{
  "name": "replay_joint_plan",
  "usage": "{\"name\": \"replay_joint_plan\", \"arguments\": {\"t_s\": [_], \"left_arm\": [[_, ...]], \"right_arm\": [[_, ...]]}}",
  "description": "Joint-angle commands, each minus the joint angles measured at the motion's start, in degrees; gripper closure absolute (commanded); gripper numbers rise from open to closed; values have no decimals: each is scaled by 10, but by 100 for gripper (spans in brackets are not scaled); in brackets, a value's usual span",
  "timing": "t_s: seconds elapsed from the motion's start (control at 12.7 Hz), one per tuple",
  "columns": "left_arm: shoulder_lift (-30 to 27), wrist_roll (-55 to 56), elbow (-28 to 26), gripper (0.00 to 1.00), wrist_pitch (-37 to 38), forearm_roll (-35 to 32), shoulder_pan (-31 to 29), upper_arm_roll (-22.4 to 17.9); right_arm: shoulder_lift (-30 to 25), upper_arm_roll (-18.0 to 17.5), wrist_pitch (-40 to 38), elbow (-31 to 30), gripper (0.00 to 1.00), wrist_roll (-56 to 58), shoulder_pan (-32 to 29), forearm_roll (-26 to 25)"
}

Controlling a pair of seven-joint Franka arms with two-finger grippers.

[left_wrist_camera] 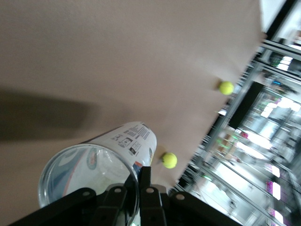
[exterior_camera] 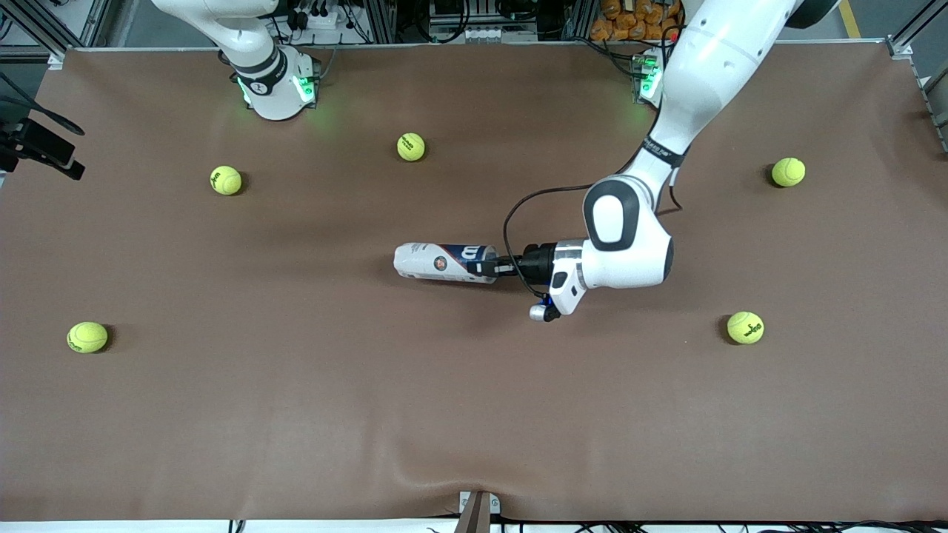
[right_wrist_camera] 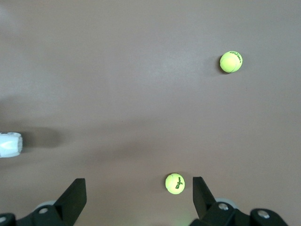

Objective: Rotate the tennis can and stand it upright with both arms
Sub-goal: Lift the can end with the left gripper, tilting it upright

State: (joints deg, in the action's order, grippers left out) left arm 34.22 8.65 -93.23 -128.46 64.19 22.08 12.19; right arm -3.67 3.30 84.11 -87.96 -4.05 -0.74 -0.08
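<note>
The tennis can [exterior_camera: 437, 261] is held on its side in the air over mid table, white and dark-blue label up, its open end toward the left arm's end. My left gripper [exterior_camera: 492, 268] is shut on the rim of that open end. In the left wrist view one finger is inside the can [left_wrist_camera: 127, 141] and one outside, the left gripper [left_wrist_camera: 138, 176] pinching the clear wall. My right gripper [right_wrist_camera: 138, 183] is open and empty, high over the table; the can's closed end [right_wrist_camera: 9, 145] shows at that view's edge. In the front view both arms show.
Several yellow-green tennis balls lie scattered on the brown table: one [exterior_camera: 411, 146] and another [exterior_camera: 225, 180] near the right arm's base, one [exterior_camera: 87, 337] nearer the camera, and two [exterior_camera: 788, 172] [exterior_camera: 745, 327] toward the left arm's end.
</note>
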Motion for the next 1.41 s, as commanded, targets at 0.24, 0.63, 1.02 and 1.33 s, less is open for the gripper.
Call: {"name": "replay_joint_plan", "arguments": {"t_s": [0.24, 0.63, 1.02, 1.33], "left_arm": [[-1, 267, 82, 100, -7, -257, 58, -3], [4, 509, 165, 100, 104, -561, 118, -7], [15, 604, 180, 100, 184, -680, 174, -16], [29, 640, 191, 100, 182, -710, 262, -91]], "right_arm": [[-5, -2, -1, 2, 0, -10, -3, -1], [-5, -2, -1, 2, 0, -12, -2, 1], [-5, -2, -1, 2, 0, -12, -5, 0], [-5, -2, -2, 3, 0, -13, -5, 0]]}}
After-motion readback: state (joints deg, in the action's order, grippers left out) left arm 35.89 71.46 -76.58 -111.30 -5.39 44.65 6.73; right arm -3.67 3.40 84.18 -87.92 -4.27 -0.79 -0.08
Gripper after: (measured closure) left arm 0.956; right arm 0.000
